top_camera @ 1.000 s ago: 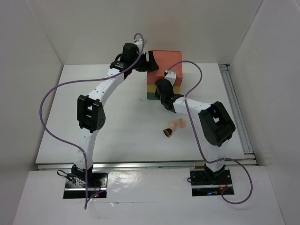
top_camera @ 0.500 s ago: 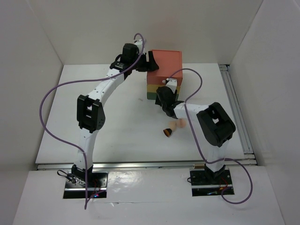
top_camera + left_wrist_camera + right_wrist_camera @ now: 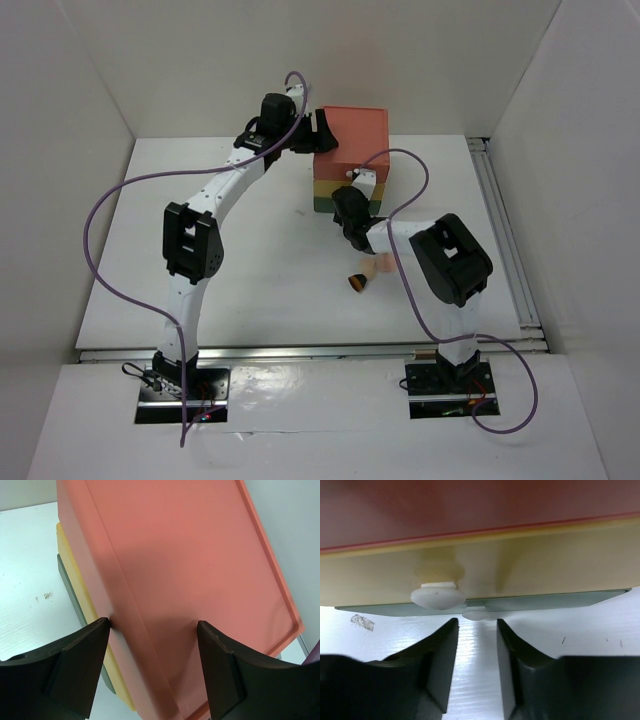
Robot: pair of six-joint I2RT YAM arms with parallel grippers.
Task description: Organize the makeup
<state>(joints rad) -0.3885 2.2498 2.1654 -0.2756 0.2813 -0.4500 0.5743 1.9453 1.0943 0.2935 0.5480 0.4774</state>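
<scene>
Of the makeup, only a brush (image 3: 357, 282) with a dark head and a peach sponge (image 3: 381, 264) show, lying on the white table in front of the drawer box, by my right arm. The other cosmetics are out of view. My left gripper (image 3: 322, 132) is open; its jaws straddle the coral top's left edge (image 3: 150, 580). My right gripper (image 3: 350, 205) is open with a narrow gap, low at the box's front. In the right wrist view the gripper (image 3: 476, 630) sits just before the green drawer's small white knob (image 3: 476, 614), below the yellow drawer's knob (image 3: 438, 596).
The coral, yellow and green drawer box (image 3: 352, 130) stands at the back middle of the table, its drawers shut. White walls enclose the table on three sides. A metal rail (image 3: 505, 240) runs along the right edge.
My right gripper has come down the front of the box towards the lowest drawer, and its elbow has swung left. The left arm has not moved.
</scene>
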